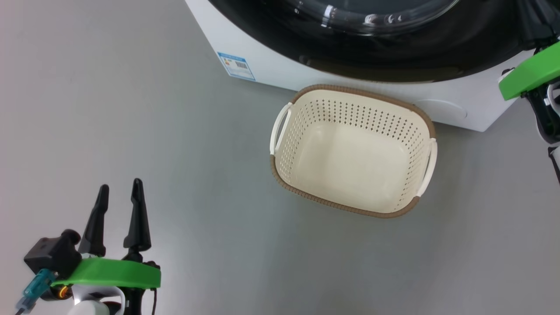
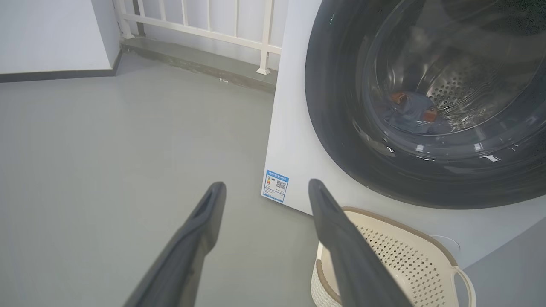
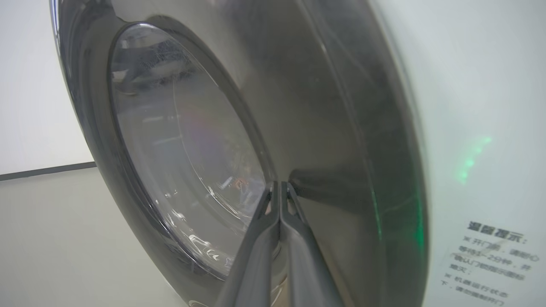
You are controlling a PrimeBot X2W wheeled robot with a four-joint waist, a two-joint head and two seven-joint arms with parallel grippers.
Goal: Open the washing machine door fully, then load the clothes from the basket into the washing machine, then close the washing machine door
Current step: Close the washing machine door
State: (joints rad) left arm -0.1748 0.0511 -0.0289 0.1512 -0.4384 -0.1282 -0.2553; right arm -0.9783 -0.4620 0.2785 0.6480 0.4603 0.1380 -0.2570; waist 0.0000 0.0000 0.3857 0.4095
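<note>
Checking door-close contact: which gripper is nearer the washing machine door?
Right. The right gripper, fingers together, has its tips at the black rim of the washing machine door; the left gripper is open above the floor, far from it.

Bright even light, glare, soft edge blur

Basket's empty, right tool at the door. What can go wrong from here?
1. The shut right tool seems to meet the glossy door with its tips alone; it may slip and leave the door unlatched.
2. The basket sits close under the door; a lowered arm could knock it.
</note>
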